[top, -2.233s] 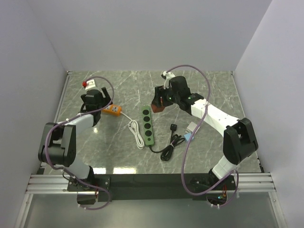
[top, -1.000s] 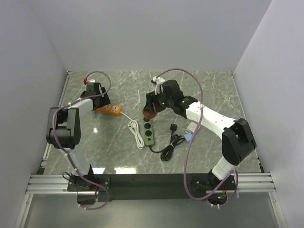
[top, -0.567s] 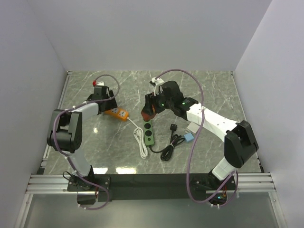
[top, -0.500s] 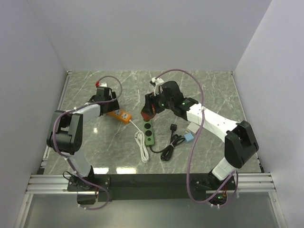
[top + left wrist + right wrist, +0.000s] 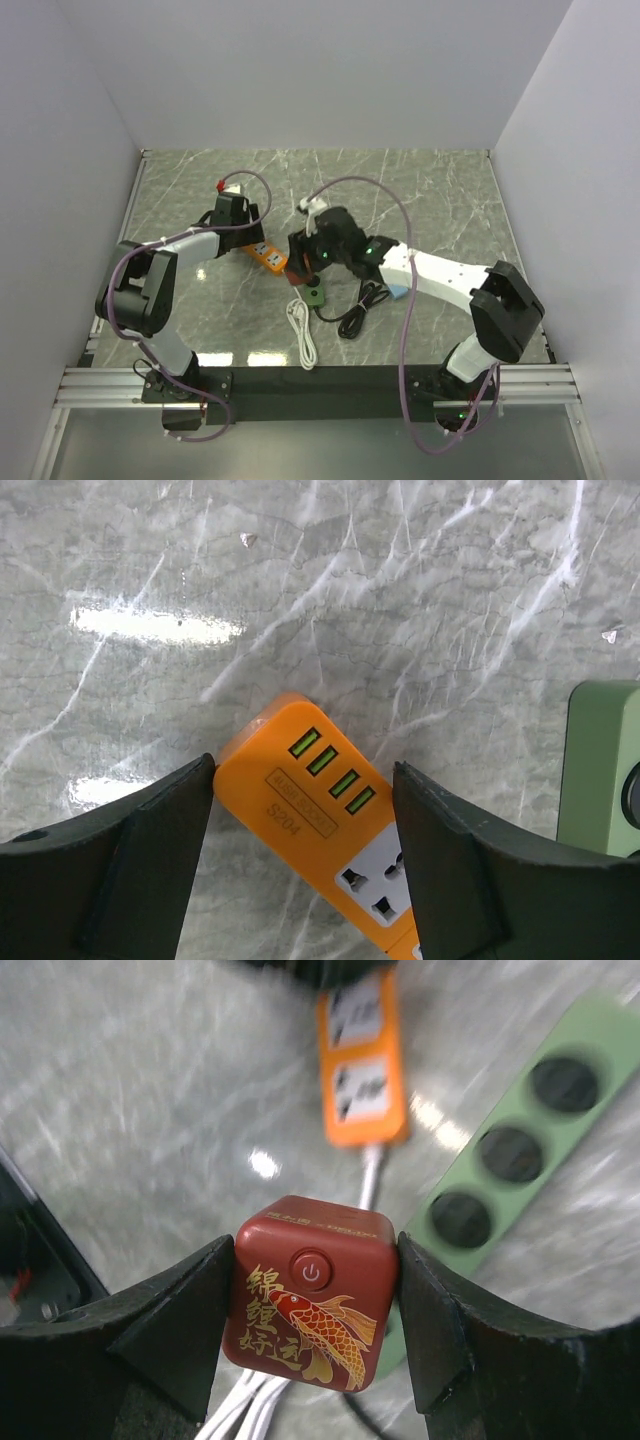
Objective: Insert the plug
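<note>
The red cube plug (image 5: 315, 1305) is a glossy, round-cornered block with a round power button on its upper face, above a gold and orange koi and gold Chinese characters. It hangs above the counter (image 5: 400, 580) near the middle, clamped on two opposite sides by the right hand (image 5: 315, 1250), whose fingers (image 5: 170, 1330) are closed flat against it. Below and beyond it in the right wrist view lies the orange power strip (image 5: 362, 1070), its white cable (image 5: 372, 1175) running from its near end under the cube, and to the right the green power strip (image 5: 510, 1150) shows three dark round sockets. The left hand (image 5: 302, 768) is spread wide over the orange strip's end, which carries four green USB slots and a label. One fingertip touches its corner and the other presses its long side, so it straddles the strip slantwise. From above, the green strip is mostly hidden under the right arm, with a black plug (image 5: 358, 310) and its coiled lead just beside it. Compared with half a second ago, the cube has come down, nearer and leftward. The orange strip has slid right toward the centre until it sits just beside the cube, and the white cable's loop has trailed nearer the front edge.
</note>
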Motion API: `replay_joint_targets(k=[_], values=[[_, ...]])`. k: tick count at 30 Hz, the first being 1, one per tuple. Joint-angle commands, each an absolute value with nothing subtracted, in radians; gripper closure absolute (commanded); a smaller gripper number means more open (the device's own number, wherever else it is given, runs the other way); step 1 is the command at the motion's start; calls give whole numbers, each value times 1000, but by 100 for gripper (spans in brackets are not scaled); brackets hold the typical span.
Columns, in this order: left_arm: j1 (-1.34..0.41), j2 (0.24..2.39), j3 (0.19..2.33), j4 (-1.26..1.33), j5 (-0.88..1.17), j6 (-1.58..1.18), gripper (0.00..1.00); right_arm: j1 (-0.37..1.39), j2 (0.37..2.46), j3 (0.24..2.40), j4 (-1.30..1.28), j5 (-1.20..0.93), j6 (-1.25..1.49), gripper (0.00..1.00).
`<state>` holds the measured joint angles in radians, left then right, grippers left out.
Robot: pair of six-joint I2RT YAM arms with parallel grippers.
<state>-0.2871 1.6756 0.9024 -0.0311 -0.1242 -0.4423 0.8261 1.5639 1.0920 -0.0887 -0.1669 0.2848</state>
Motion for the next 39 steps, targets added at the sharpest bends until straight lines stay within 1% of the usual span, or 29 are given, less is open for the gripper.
replay_joint_targets(k=[1, 2, 4, 7, 14, 16, 19, 23, 25, 29, 31, 34, 38, 39], values=[[-305, 1646, 865, -94, -86, -433, 23, 906, 1503, 1029, -22, -40, 351, 100], [-308, 1637, 855, -86, -86, -434, 22, 940, 1493, 1010, -17, -17, 362, 100], [-314, 1606, 847, -66, -68, -436, 17, 977, 1454, 960, -18, 23, 391, 100], [-318, 1594, 848, -66, -77, -433, 16, 1014, 1433, 927, -41, 102, 411, 100], [-318, 1597, 845, -58, -103, -436, 13, 1104, 1355, 874, -75, 172, 454, 100], [-316, 1608, 853, -63, -107, -434, 13, 1135, 1312, 861, -95, 170, 465, 100], [-318, 1614, 854, -64, -110, -434, 13, 1164, 1278, 835, -97, 103, 471, 100], [-318, 1602, 848, -57, -107, -434, 12, 1167, 1319, 819, -87, -18, 479, 100], [-316, 1594, 845, -57, -107, -433, 12, 1169, 1371, 816, -55, -84, 488, 100], [-318, 1580, 836, -55, -115, -439, 12, 1169, 1472, 825, -55, -136, 503, 100], [-318, 1572, 831, -51, -118, -439, 12, 1169, 1517, 828, -81, -129, 509, 100], [-318, 1560, 822, -46, -120, -440, 12, 1163, 1517, 824, -136, -74, 520, 100], [-318, 1545, 808, -43, -115, -446, 12, 1125, 1490, 819, -228, 60, 537, 100], [-318, 1537, 802, -37, -114, -449, 12, 1115, 1486, 822, -270, 121, 540, 100]])
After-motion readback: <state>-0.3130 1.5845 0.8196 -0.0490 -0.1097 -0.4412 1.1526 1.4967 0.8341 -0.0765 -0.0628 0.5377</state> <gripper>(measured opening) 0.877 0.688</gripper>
